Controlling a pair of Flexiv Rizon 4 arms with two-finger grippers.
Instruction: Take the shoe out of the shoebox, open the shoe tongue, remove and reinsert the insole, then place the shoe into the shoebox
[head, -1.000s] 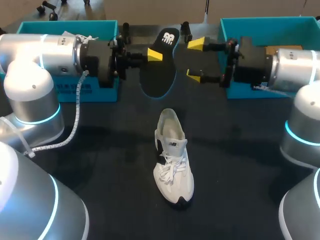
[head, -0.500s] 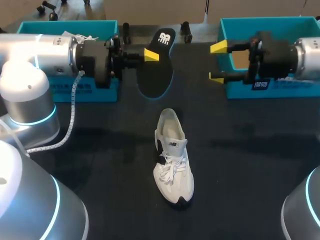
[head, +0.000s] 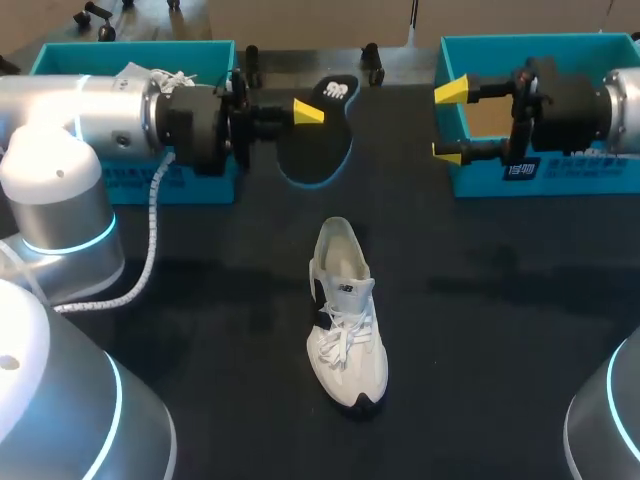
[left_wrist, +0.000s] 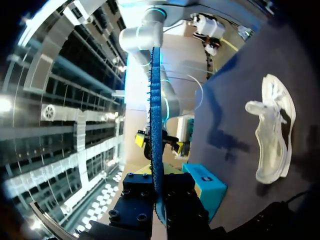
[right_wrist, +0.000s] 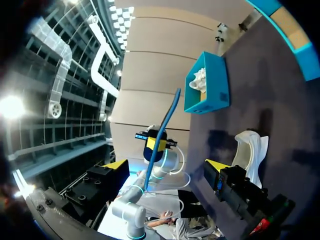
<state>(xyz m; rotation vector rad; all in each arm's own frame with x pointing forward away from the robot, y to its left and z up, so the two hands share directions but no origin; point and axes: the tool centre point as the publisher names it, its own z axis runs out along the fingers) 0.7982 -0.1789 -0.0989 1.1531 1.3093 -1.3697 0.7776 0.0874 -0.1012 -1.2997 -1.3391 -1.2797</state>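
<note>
The left jaws pinch the dark insole (head: 320, 150) and hold it up over the table (head: 480, 330). The white shoe (head: 345, 325) lies in the middle of the table, at 6 o'clock from the insole. The shoe's long side runs from 12 to 6, and its open heel end is at 12, closest to the insole. The right jaws are wide and hold nothing, at 2 o'clock by the blue shoebox (head: 480, 183). I think the insole must come down toward 6.

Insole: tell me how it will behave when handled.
Probably floppy: held by the left end effector, the insole bows in the right wrist view. Likely light: edge-on in the left wrist view it is very thin. It may flex when pushed into the shoe.
</note>
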